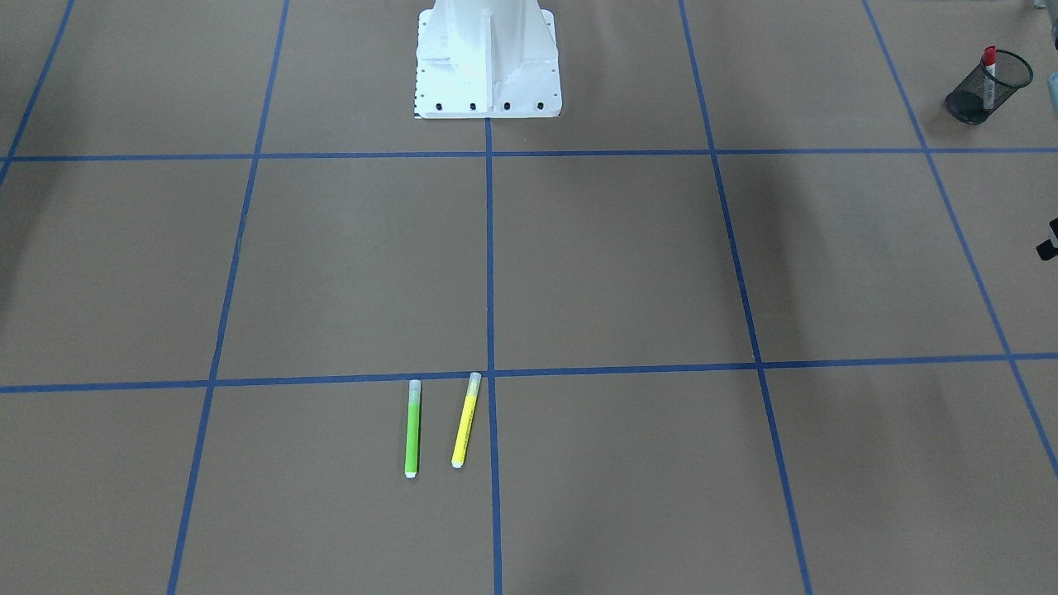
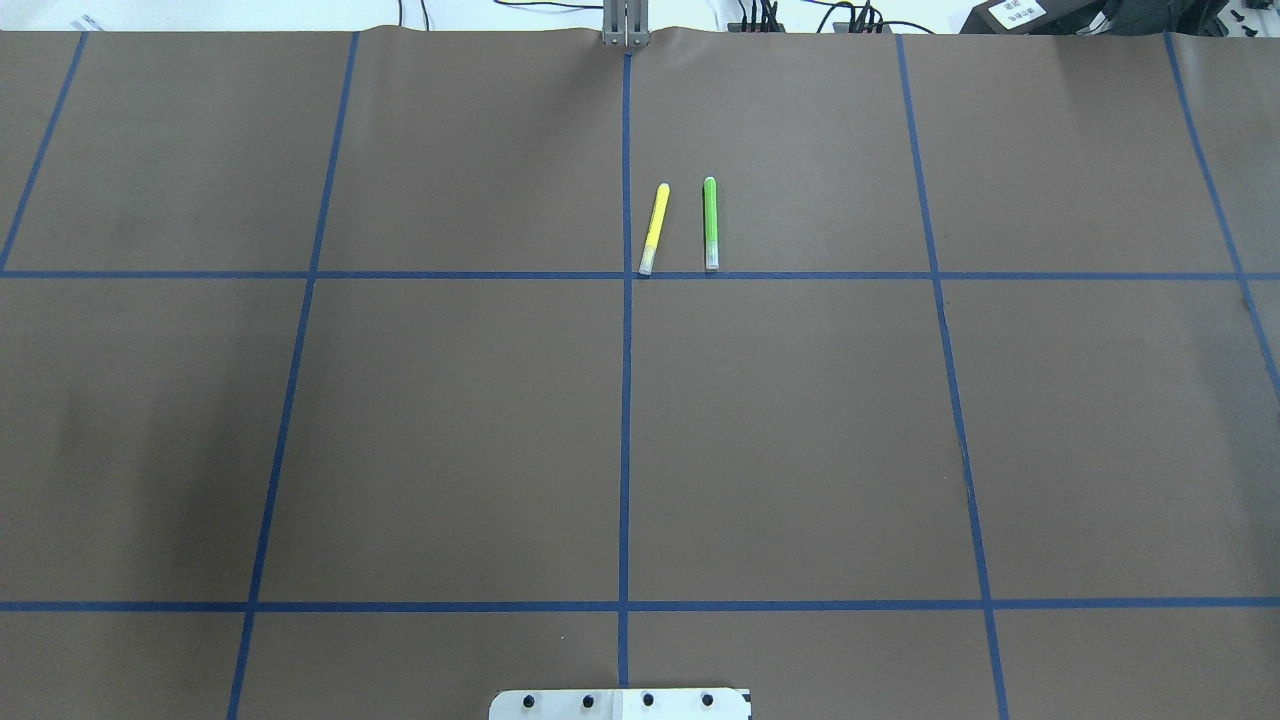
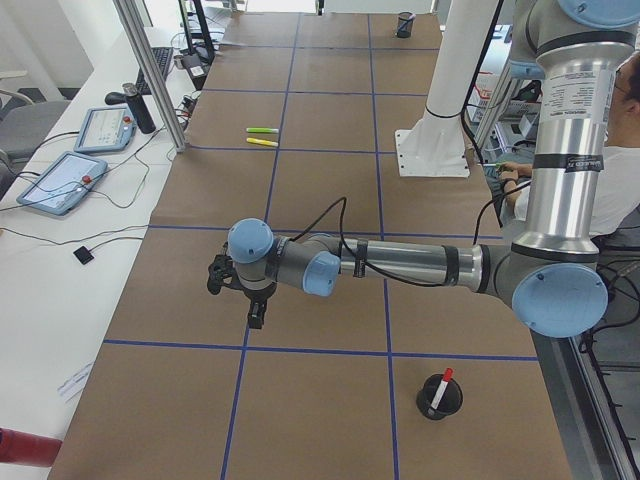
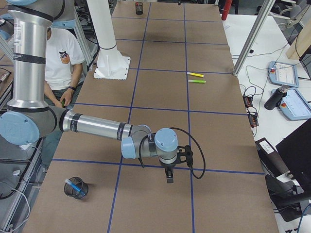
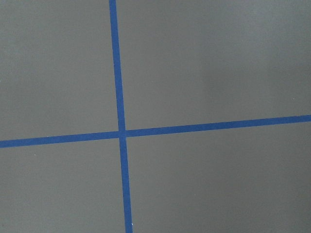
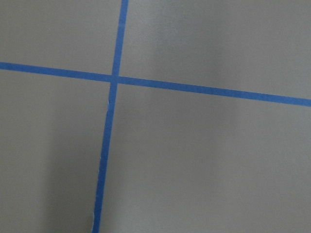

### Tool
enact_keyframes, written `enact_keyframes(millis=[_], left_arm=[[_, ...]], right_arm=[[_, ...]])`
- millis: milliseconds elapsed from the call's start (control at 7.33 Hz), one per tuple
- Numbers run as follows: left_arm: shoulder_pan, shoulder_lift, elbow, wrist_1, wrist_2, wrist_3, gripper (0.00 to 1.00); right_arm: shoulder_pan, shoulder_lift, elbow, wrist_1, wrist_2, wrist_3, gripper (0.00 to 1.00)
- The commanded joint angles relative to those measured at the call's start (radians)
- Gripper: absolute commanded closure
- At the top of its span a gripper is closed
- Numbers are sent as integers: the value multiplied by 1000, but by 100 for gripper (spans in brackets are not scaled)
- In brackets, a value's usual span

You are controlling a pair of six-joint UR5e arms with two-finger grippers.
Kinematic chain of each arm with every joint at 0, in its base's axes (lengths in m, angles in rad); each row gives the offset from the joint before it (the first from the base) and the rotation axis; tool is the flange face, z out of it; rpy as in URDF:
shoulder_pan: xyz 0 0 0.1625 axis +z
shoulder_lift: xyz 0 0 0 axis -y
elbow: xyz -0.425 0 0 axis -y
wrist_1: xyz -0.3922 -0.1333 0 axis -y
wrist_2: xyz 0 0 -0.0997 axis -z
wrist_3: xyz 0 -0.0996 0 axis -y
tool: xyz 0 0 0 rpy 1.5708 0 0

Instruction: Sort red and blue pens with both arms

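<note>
The red-capped white marker (image 1: pixel 989 62) stands upright in a black mesh cup (image 1: pixel 988 87), which the left side view has near the robot's side of the table, the red marker (image 3: pixel 441 387) poking out. A blue pen (image 4: pixel 75 186) lies slanted in another mesh cup (image 4: pixel 76 188) at the table's near end in the right side view. My left gripper (image 3: pixel 255 318) hangs low over bare table, apart from both cups; it is open. My right gripper (image 4: pixel 169 179) points down over a tape line, and it is open too. Both wrist views show only brown table and blue tape.
A green highlighter (image 2: pixel 710 222) and a yellow highlighter (image 2: pixel 653 228) lie side by side on the far middle of the table. The white robot pedestal (image 1: pixel 488 58) stands at the robot's edge. A seated person (image 4: pixel 63 58) is beside the table; teach pendants (image 3: pixel 65 180) rest on a side bench.
</note>
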Motion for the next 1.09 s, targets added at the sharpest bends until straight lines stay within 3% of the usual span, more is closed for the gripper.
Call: enact_keyframes(millis=[0,545,955], left_arm=[[-7,-2,-92,121,-18,-5,0],[-13,20,-129,118,43,1,0],[-10,77,-147,77,34,6,0]], right_arm=[[-55,34,12,-11,1,60,0],[-73,37,12,-5,4,99,0],[-73,37,18,1,39,100,0]])
